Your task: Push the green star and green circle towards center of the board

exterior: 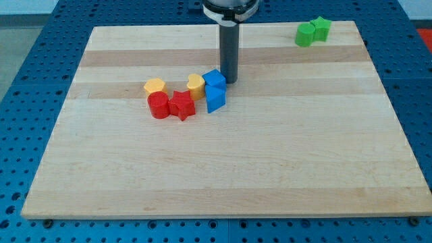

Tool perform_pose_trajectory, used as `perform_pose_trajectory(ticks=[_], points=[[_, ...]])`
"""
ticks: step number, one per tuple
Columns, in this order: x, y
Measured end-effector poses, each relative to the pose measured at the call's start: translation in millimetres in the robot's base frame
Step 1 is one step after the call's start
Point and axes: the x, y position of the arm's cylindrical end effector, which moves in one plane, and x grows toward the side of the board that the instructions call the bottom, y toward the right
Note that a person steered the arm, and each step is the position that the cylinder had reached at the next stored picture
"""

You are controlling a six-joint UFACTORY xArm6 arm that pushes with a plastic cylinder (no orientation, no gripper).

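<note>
The green circle [305, 34] and the green star [321, 28] sit touching each other at the view's top right corner of the wooden board [270, 169]. My tip [230, 82] is near the board's middle top, just right of a blue block [214, 78], far to the left of the green blocks. The rod rises to the top edge of the view.
A cluster lies left of my tip: two blue blocks [215, 98], a yellow heart [196, 86], a yellow block [154, 86], a red cylinder [158, 106] and a red star [181, 105]. The board lies on a blue perforated table [27, 67].
</note>
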Motion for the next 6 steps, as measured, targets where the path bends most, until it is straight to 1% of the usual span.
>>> perform_pose_trajectory(ticks=[3, 4, 6], points=[[-0.2, -0.2], [-3.7, 18.2], [-22.8, 187.2]])
